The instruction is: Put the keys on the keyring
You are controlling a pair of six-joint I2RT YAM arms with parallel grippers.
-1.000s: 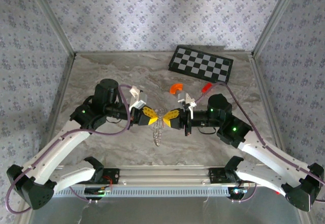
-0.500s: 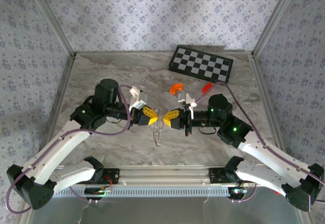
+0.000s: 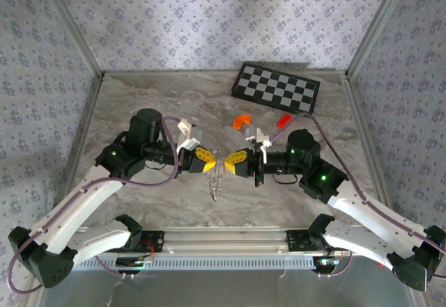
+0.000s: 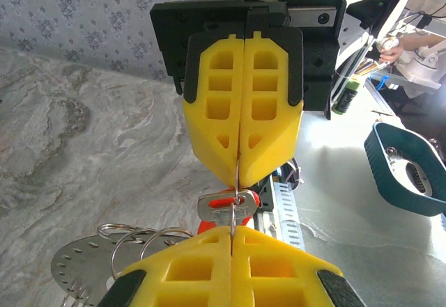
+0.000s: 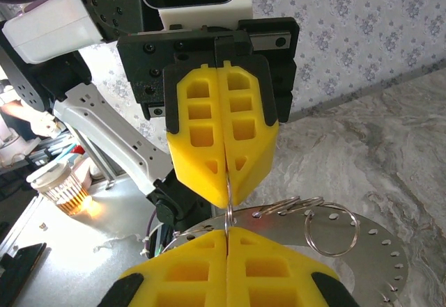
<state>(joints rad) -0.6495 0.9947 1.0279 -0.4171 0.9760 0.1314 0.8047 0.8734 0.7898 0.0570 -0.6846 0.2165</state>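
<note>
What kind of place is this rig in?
Probably a lab data-collection booth: a marble-look tabletop boxed in by wallpapered panels, plus a checkered board that may be a calibration target.

Grey marbled counter is seen, walled on three sides. Checkered board is laid flat at the back, just right of centre. Orange arc is set near centre. Red brick is placed right of it, near the board's front edge.

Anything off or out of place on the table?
Nothing spilled or damaged. The black-and-white checkered board lies skewed to the back wall, and an orange curved arc piece and a red toy brick sit loose in front of it.
</note>
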